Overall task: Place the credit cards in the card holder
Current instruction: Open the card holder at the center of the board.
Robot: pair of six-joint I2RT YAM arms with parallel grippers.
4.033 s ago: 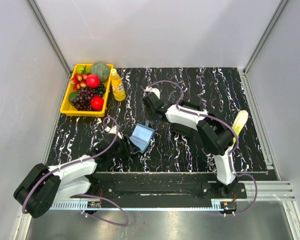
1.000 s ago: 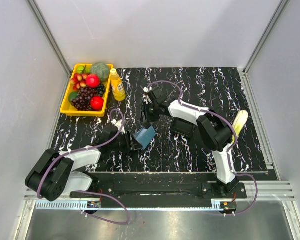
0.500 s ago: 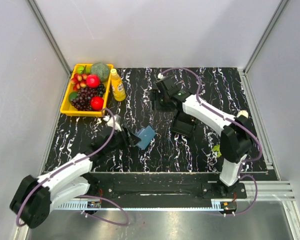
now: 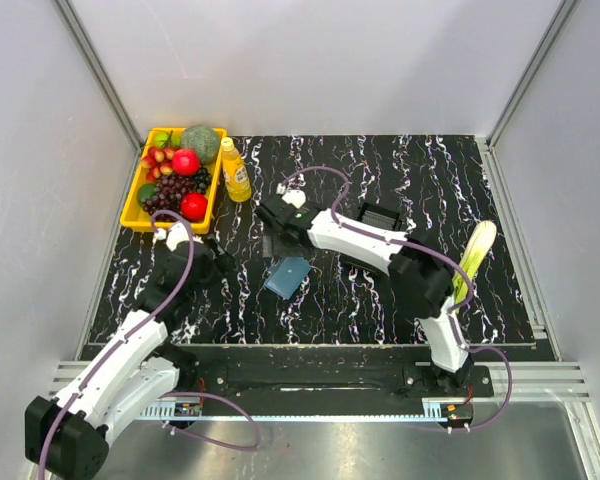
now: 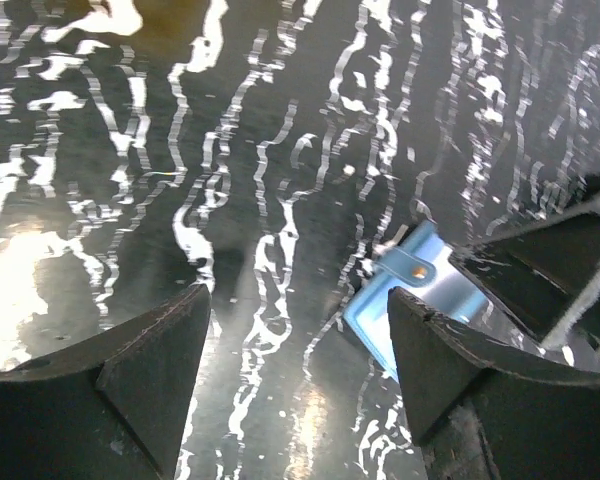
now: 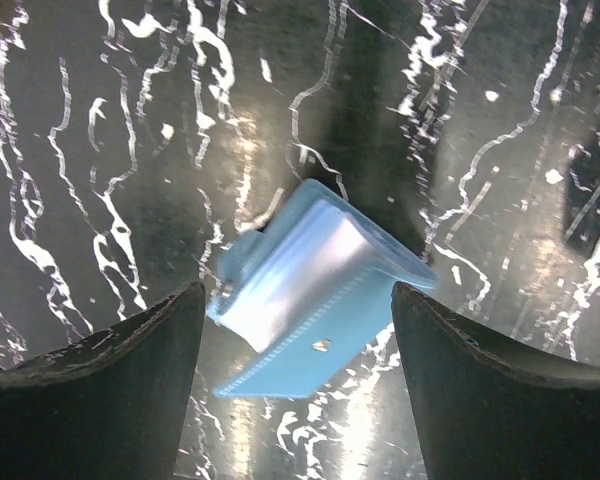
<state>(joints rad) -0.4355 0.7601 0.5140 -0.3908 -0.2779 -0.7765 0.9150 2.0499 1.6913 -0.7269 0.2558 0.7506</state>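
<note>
The card holder (image 4: pixel 287 276), a small blue wallet, lies folded flat on the black marbled mat (image 4: pixel 380 300), free of both grippers. My right gripper (image 4: pixel 273 241) hangs just behind and above it. In the right wrist view the card holder (image 6: pixel 320 300) shows below the gripper (image 6: pixel 295 292), whose fingers stand wide apart and touch nothing. My left gripper (image 4: pixel 212 265) is off to the left, open and empty. In the left wrist view the card holder (image 5: pixel 420 285) peeks out beyond the right fingertip of the gripper (image 5: pixel 298 295). The credit cards are out of view.
A yellow tray (image 4: pixel 133 206) of fruit and a yellow bottle (image 4: pixel 235 170) stand at the back left. A black frame (image 4: pixel 358 263) shows partly under the right arm. A leafy vegetable lies at the right. The metal rail (image 4: pixel 310 355) runs along the near edge.
The card holder, propped up in the left gripper a second ago, now lies flat and released. Both grippers opened wider. The left arm drew back left; the right arm swung back over the holder.
</note>
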